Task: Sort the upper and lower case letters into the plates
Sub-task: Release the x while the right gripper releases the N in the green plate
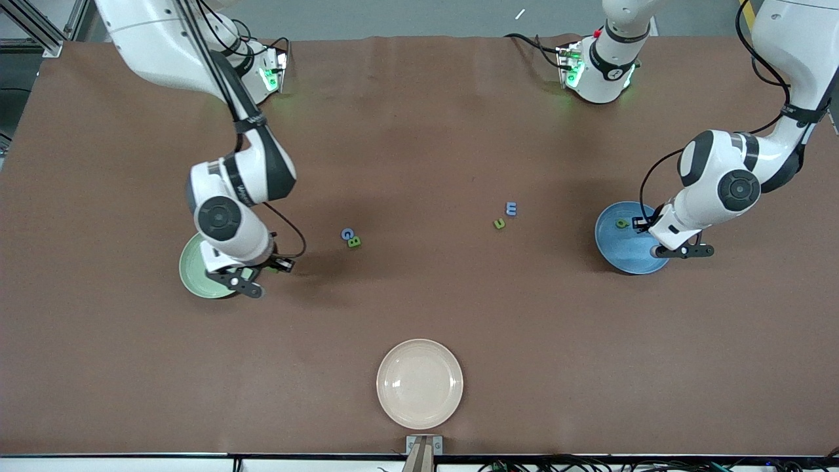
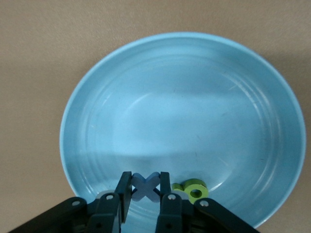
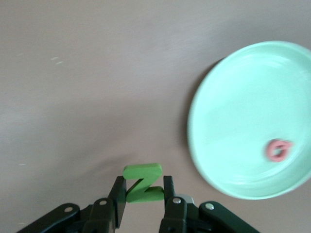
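green z (image 3: 142,183), blue x (image 2: 146,186), both pinched

Foam letters readable — blue X (image 2: 146,186), green Z (image 3: 142,182).

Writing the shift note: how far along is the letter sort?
Done: a green letter lies in the blue plate, a red letter in the mint plate. In hand: left gripper holds a blue X over the blue plate; right gripper holds a green Z beside the mint plate. Left: four letters mid-table, two and two.
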